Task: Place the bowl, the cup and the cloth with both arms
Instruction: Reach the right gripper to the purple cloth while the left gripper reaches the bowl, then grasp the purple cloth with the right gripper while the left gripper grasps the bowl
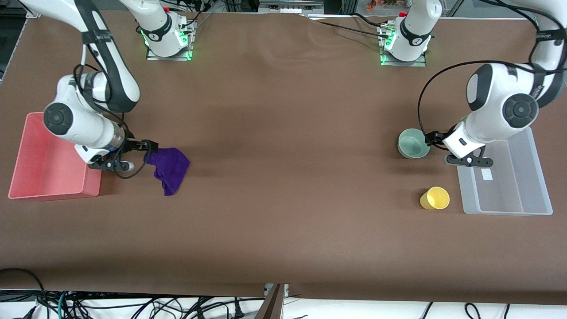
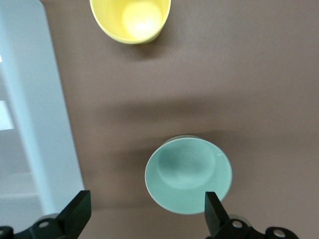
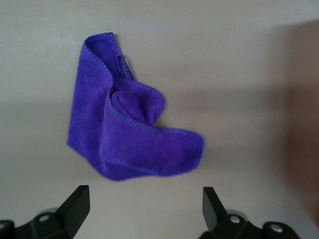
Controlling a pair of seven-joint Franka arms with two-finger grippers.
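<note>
Front view: the table (image 1: pixel 283 133) carries 2 bins, a pink bin (image 1: pixel 48 170) at the right arm's end and a clear bin (image 1: pixel 514 181) at the left arm's end. The cloth (image 1: pixel 169 168) lies crumpled beside the pink bin, toward the table's middle. The right gripper (image 1: pixel 148 146) hangs at the cloth's edge nearest the pink bin. The bowl (image 1: pixel 413 143) stands upright beside the clear bin, with the left gripper (image 1: pixel 432 139) well above it. The cup (image 1: pixel 435 198) stands beside the clear bin too, nearer the camera than the bowl.

Left wrist view: 2 spread fingers (image 2: pixel 75 216) frame the bowl (image 2: pixel 188 174), gripping nothing; the cup (image 2: pixel 130 19) and clear bin (image 2: pixel 30 129) show.

Right wrist view: the fingers (image 3: pixel 75 206) stand wide apart, empty, above the cloth (image 3: pixel 129 139).
</note>
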